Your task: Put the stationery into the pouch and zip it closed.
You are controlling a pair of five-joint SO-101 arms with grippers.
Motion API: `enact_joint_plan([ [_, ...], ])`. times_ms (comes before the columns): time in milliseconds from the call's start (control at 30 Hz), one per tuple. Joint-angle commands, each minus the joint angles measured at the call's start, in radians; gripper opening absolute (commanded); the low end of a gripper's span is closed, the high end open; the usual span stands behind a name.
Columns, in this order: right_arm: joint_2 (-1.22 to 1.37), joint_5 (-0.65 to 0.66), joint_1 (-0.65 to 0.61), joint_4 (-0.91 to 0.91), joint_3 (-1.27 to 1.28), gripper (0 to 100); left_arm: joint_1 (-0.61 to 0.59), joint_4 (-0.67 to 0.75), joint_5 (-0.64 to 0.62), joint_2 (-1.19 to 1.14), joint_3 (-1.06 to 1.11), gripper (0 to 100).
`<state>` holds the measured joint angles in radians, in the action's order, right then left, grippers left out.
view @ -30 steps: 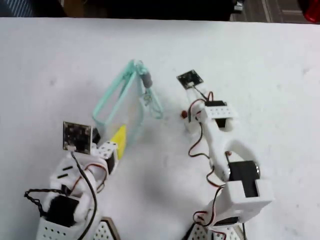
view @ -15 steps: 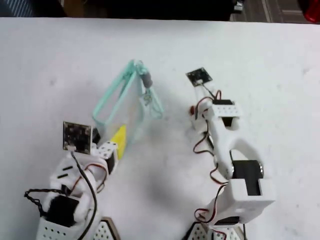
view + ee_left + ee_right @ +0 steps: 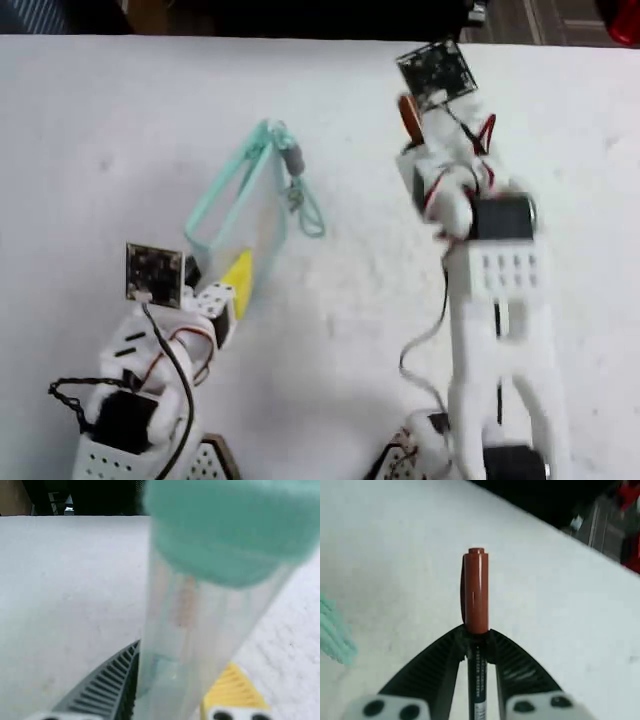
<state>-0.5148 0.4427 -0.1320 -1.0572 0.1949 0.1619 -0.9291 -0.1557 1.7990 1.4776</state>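
lifting the right pincer [image 3: 476, 632] from its earlier low spot beside the pouch [image 3: 240, 205], swinging it toward the far edge of the desk [image 3: 120, 120]. clamping it narrowly on a brown-capped pen [image 3: 475, 587], cap sticking out past the tips. keeping the left pincer [image 3: 232, 278] where it was, pinching the pouch's near corner. leaving the pouch unmoved, now well apart from the pen.

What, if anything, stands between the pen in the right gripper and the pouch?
Nothing visible does. Bare table lies between the pen, clamped in the right gripper, and the pouch held by the left gripper.
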Motion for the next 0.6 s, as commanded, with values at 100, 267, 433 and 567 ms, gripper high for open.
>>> enact_joint_plan([
  [100, -0.242, -0.072, -0.260, 0.002, -0.120, 1.6, 0.002, 0.023, -0.011, 0.008, -0.009, 17],
  [267, -0.306, -0.269, -0.513, 0.134, -0.143, 1.6, 0.002, 0.023, -0.011, 0.008, -0.009, 17],
  [433, -0.309, -0.365, -0.677, 0.295, -0.141, 1.6, 0.002, 0.017, -0.014, 0.008, -0.009, 27],
  [567, -0.308, -0.373, -0.717, 0.320, -0.137, 1.6, 0.002, 0.017, -0.014, 0.008, -0.009, 26],
])
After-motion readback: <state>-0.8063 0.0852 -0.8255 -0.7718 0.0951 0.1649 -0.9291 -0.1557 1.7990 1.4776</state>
